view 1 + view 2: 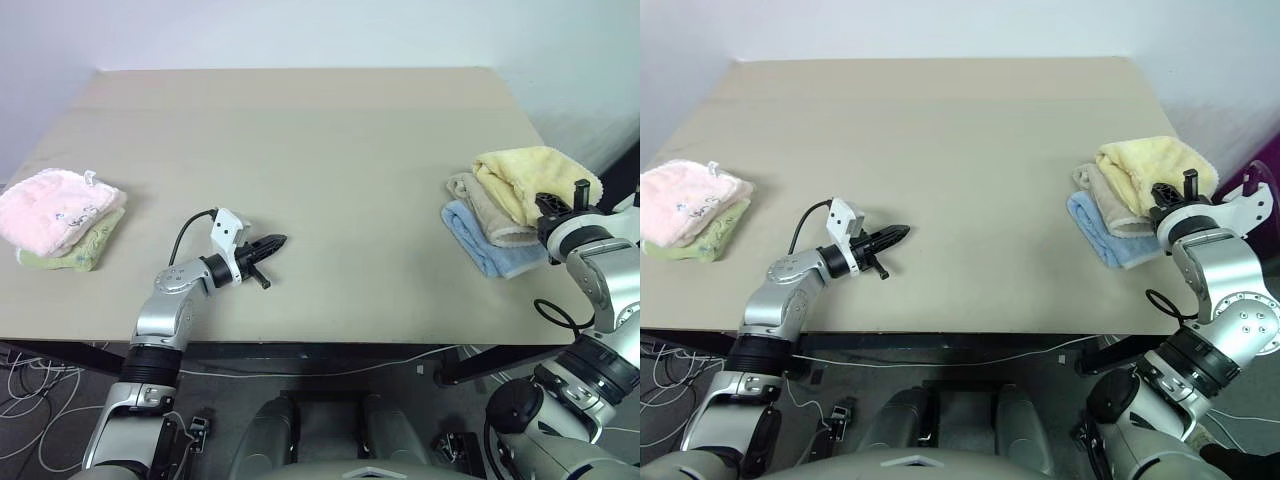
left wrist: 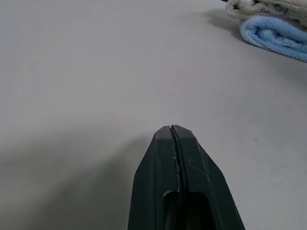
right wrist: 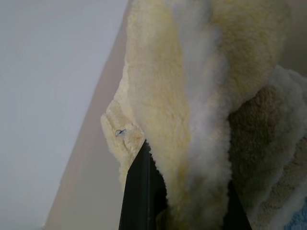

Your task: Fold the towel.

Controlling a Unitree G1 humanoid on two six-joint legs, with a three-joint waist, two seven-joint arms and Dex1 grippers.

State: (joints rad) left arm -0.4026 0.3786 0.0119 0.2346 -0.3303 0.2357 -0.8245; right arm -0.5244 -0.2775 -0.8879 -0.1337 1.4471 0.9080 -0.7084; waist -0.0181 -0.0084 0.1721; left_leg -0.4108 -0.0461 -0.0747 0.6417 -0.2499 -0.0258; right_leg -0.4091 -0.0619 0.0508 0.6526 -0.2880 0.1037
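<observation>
Fingers of your right gripper (image 1: pixel 1172 189) are at the folded pale yellow terry towel (image 1: pixel 532 175), which tops a beige towel (image 1: pixel 488 212) and blue towel (image 1: pixel 484 243). Your left gripper (image 1: pixel 268 246) hovers pressed together over the tan table (image 1: pixel 330 150).

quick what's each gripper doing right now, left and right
Left gripper: closed, empty, over the bare table.
Right gripper: at the towel on the stack; open or closed cannot be told.
</observation>
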